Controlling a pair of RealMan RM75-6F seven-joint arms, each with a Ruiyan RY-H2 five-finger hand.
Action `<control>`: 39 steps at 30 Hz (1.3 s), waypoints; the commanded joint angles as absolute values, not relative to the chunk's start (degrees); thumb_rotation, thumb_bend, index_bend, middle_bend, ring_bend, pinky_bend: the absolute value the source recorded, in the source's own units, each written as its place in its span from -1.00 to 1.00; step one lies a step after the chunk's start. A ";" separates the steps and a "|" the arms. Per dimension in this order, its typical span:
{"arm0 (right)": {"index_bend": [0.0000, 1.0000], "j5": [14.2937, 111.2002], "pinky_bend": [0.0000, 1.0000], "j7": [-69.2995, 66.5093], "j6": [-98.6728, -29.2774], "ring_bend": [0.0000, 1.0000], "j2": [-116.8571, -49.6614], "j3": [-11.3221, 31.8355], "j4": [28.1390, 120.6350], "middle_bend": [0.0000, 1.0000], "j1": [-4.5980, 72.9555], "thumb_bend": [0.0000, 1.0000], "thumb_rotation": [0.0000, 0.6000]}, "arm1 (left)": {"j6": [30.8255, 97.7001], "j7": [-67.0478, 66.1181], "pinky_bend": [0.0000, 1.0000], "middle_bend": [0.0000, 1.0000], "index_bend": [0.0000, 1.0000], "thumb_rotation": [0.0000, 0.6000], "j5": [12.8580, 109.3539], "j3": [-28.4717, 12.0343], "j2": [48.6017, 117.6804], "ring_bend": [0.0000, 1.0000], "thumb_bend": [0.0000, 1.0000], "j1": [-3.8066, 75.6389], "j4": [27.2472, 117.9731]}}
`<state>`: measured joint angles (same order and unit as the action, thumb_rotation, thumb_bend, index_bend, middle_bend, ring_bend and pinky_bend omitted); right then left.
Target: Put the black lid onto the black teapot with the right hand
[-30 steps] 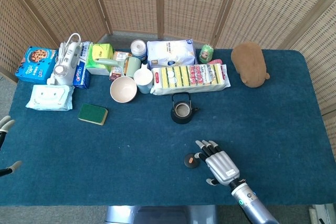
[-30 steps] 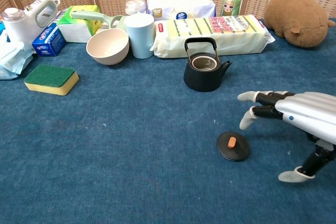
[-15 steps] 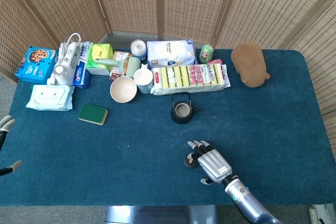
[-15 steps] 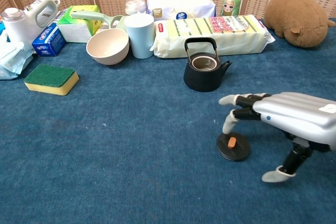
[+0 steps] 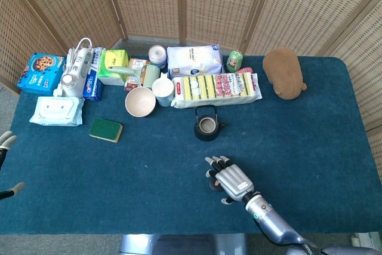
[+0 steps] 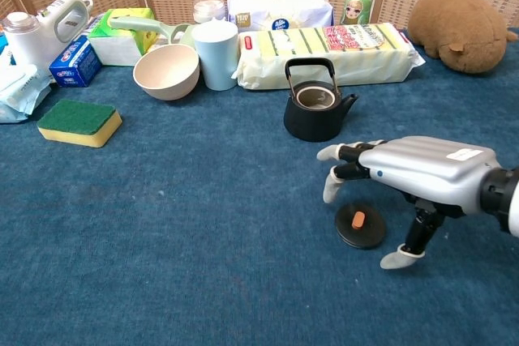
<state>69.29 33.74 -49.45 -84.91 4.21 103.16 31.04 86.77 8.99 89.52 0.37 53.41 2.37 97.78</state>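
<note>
Right arm: enters from the lower right of the head view, forearm angled up and left toward the frame's lower middle.
Right robot hand [image 5: 230,178]: palm down, hovering low at the lower right of the chest view [image 6: 405,172].
Right fingers [image 6: 334,185]: spread and curved downward, holding nothing; thumb tip [image 6: 399,259] points down near the tabletop.
Left robot hand [image 5: 6,144]: only pale fingertips show at the far left edge of the head view; its pose cannot be told.

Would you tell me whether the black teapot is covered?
Uncovered: the teapot shows its open mouth, and its lid lies on the table.
</note>
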 commanded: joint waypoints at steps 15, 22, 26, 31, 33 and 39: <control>-0.41 64.39 -0.90 33.57 -49.07 -0.94 -85.95 3.82 101.23 -0.94 35.12 -0.62 1.00 | 86.93 9.82 -0.91 -1.00 -1.00 1.00 89.66 0.39 53.37 -1.00 -0.72 2.30 97.51; -0.36 62.58 -0.89 33.15 -49.52 -0.94 -86.04 3.47 100.70 -0.93 36.12 -0.58 1.00 | 86.86 9.88 -0.90 -1.00 -1.00 1.00 89.65 0.42 53.34 -1.00 -0.72 2.29 97.53; -0.32 62.33 -0.87 32.49 -49.83 -0.94 -85.92 3.12 100.55 -0.92 36.51 -0.57 1.00 | 86.78 10.04 -0.90 -1.00 -1.00 1.00 89.57 0.42 53.30 -1.00 -0.72 2.30 97.50; -0.32 62.10 -0.86 32.13 -50.06 -0.93 -85.99 2.67 100.20 -0.92 37.11 -0.56 1.00 | 86.78 10.04 -0.90 -1.00 -1.00 1.00 89.61 0.44 53.28 -1.00 -0.72 2.29 97.54; -0.32 61.94 -0.85 31.99 -50.13 -0.93 -86.12 2.42 100.05 -0.92 37.31 -0.56 1.00 | 86.79 10.07 -0.90 -1.00 -1.00 1.00 89.60 0.45 53.26 -1.00 -0.72 2.27 97.57; -0.31 61.96 -0.82 31.01 -50.45 -0.92 -86.61 1.90 99.41 -0.90 37.67 -0.54 1.00 | 86.78 10.20 -0.91 -1.00 -1.00 1.00 89.67 0.50 53.21 -1.00 -0.72 2.25 97.55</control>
